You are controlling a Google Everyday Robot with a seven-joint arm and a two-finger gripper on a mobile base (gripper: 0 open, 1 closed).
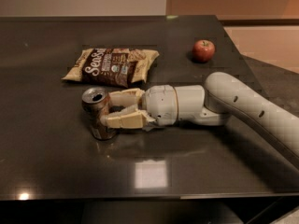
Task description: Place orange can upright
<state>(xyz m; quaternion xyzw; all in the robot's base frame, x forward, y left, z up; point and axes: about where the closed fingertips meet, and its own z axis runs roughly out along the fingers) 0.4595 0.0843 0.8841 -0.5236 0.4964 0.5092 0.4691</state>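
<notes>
**Orange can close to upright, release under way**

The step in hand seemed to be the last one: setting the can on its base. The orange can was a little to the left of the middle of the worktop, about halfway between the far edge and the near edge. Its silver top with the opening faced up and slightly toward the far left corner, so the body leaned a little and was not fully vertical. The base looked to be on or just above the surface; I could not tell which.

The end effector was opening around the can, with one finger on its far side and one finger on its near side, low on the body.

In my judgement, the next move called for the opening to go on slowly. A quick opening could knock the can over.

The arm came in from the right edge and lay low over the worktop. The wrist was almost horizontal and the fingers pointed toward the left edge.

The snack bag lay just beyond the can, toward the far edge. The red apple was near the far right corner, well apart.
</notes>
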